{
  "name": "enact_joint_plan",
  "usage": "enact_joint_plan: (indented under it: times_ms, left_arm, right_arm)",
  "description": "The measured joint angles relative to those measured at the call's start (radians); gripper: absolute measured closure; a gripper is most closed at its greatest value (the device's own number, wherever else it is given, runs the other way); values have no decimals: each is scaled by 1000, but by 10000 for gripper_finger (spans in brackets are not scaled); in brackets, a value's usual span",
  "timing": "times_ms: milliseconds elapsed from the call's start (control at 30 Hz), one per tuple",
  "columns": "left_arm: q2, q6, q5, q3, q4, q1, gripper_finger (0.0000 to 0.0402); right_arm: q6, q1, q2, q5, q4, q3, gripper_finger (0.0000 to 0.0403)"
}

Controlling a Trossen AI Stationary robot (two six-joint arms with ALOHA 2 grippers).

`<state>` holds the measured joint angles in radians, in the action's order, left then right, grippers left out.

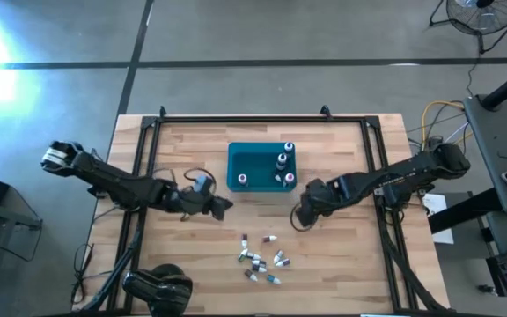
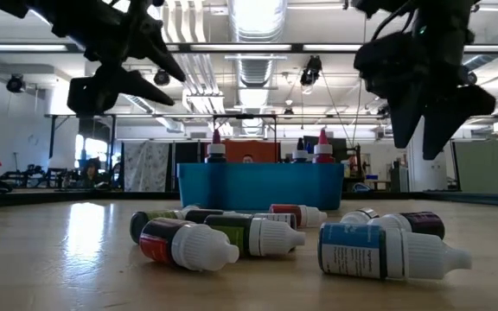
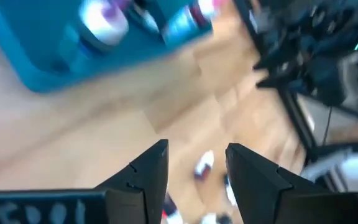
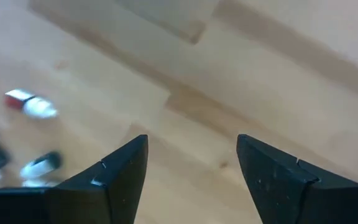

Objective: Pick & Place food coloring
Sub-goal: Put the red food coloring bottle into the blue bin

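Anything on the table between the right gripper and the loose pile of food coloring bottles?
No. In the high view, bare wooden tabletop separates the right gripper from the small scattered food coloring bottles.

bare wood all around the bottle pile (image 1: 260,258) near the front edge, so it's reachable from either side or from above. the bin (image 1: 261,167) sits further back, well apart from the pile, with a few upright bottles (image 1: 282,162) poking above its rim. left gripper (image 1: 223,204) and right gripper (image 1: 302,216) hover just in front of the bin's corners, wide gap between them.
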<state>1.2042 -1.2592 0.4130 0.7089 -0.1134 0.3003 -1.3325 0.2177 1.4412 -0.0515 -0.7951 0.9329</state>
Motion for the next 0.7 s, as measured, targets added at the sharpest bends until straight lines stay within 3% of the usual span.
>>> enact_joint_plan:
  times_ms: [167, 400, 700]
  left_arm:
    - [179, 105, -116, 99, -9, 41, 262]
    - [388, -20, -185, 249, -205, 47, 262]
    - [561, -234, -216, 410, -209, 65, 262]
  right_arm:
    - [-73, 100, 0, -1, 49, 10, 165]
    - [-311, 173, 0, -2, -19, 4, 170]
    - [-158, 177, 0, 23, -114, -6, 172]
